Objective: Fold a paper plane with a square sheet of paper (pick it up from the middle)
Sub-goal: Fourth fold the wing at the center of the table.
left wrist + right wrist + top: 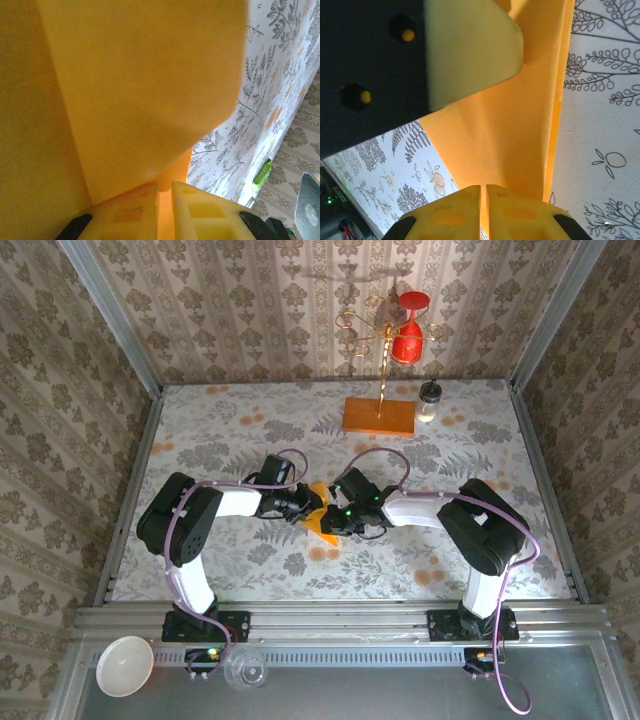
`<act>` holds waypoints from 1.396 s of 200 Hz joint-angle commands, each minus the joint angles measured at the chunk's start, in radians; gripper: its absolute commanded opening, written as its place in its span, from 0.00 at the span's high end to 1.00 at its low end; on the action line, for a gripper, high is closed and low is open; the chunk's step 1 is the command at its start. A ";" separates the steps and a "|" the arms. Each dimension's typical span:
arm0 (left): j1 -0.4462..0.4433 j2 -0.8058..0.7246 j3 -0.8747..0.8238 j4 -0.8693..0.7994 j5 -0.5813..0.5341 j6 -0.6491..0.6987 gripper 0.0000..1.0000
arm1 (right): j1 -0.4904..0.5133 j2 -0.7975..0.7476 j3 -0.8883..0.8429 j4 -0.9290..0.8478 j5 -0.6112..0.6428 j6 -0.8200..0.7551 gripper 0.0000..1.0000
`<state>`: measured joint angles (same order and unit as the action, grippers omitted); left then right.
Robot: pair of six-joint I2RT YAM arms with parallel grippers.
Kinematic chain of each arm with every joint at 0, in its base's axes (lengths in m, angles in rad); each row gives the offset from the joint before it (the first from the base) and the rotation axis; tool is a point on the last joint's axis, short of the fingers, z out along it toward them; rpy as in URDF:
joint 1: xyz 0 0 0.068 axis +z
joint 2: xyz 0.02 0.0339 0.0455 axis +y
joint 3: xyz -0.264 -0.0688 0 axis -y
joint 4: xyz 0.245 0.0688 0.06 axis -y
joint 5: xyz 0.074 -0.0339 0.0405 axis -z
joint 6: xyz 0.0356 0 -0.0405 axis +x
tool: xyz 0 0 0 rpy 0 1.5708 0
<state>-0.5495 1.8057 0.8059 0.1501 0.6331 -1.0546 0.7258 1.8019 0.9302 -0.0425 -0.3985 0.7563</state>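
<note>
Orange-yellow paper, folded, layered edges

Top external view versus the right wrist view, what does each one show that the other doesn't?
Top external: whole arms, the left hand and right hand meeting mid-table, a wooden block at the back, a white bowl by the front rail. Right wrist: its pads shut on the orange paper, layered folds visible. Shared: that paper and the floral table.

No text can be read; tiny white lettering on a dark part, lower left of the right wrist view, stays illegible.
</note>
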 commanded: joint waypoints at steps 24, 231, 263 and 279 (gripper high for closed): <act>-0.006 -0.008 0.032 -0.050 0.003 0.019 0.80 | 0.004 0.030 -0.019 -0.013 -0.011 0.013 0.86; 0.042 0.087 0.134 -0.270 0.017 0.159 0.81 | -0.031 -0.024 -0.036 0.040 -0.052 0.035 0.86; 0.041 0.093 0.139 -0.293 -0.017 0.163 0.83 | -0.048 -0.055 -0.022 0.067 -0.047 0.064 0.85; 0.040 0.096 0.143 -0.305 -0.022 0.165 0.83 | -0.048 -0.021 -0.004 0.067 -0.051 0.066 0.85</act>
<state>-0.5087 1.8641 0.9443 -0.0654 0.6548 -0.9150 0.6830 1.7733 0.9020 0.0101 -0.4339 0.7956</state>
